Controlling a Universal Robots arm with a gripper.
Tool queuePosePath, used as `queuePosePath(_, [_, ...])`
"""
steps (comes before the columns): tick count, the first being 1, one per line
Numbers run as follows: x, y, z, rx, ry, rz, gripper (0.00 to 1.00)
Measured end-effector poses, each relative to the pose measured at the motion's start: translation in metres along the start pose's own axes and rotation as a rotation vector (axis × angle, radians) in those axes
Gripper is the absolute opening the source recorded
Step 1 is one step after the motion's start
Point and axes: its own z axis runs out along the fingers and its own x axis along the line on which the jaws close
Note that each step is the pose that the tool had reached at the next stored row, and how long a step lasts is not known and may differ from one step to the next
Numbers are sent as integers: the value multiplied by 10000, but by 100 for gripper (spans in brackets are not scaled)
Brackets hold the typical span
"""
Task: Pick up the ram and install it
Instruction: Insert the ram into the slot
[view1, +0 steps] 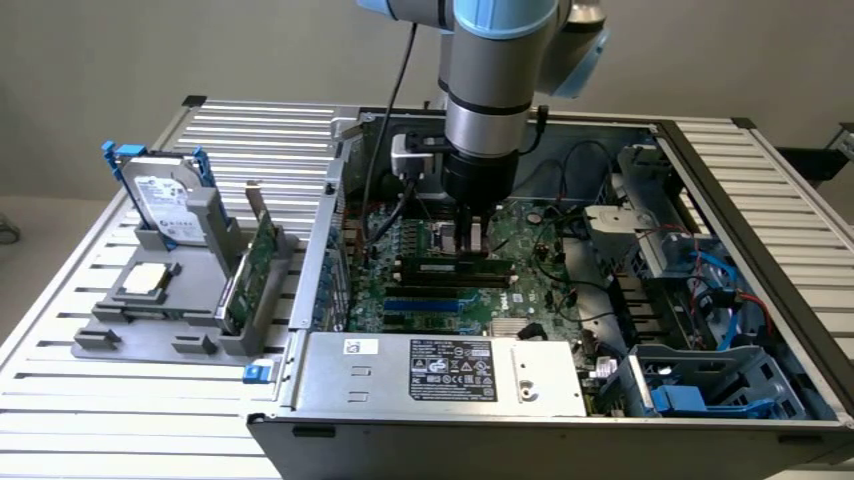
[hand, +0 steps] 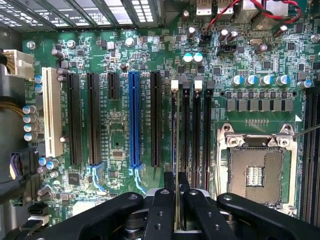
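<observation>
Pick-up done: gripper (hand: 176, 178) is clamped on the ram (view1: 434, 266), which shows edge-on between the fingers (hand: 161, 210) in the wrist view. Arm is down inside the open computer case (view1: 534, 425), near the middle of the motherboard (hand: 120, 145). Ram stands upright in line over the outermost of the four memory slots (hand: 192, 135), on the side away from the empty CPU socket (hand: 255, 170). Cannot tell whether it is seated. Not released; install judged unfinished.
</observation>
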Motion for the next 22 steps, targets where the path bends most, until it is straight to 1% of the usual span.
queuePosePath(22, [5, 8, 48, 2, 0, -38, 14])
